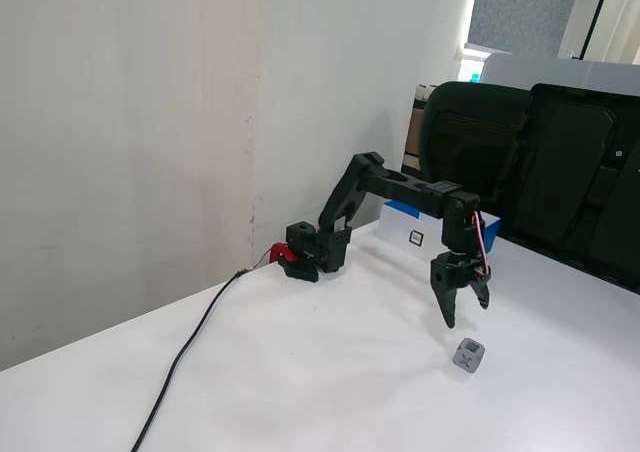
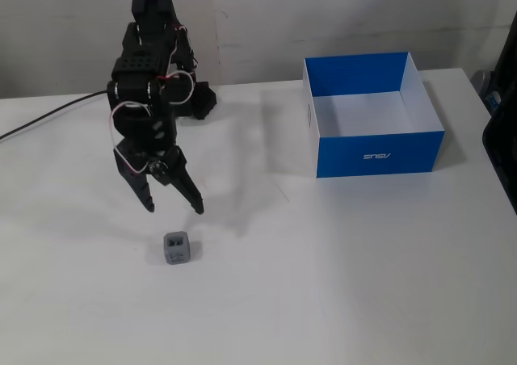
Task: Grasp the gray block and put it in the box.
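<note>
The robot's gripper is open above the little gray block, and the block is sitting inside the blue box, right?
Not quite. The gripper is open above the gray block, but the block sits on the white table, well apart from the blue box, as this fixed view shows.

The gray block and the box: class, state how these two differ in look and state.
The gray block is tiny, solid and gray; the box is far bigger, blue outside, white inside. The block has openings cut into its faces; the box is open-topped and empty. Both rest on the white table, untouched by the gripper.
</note>
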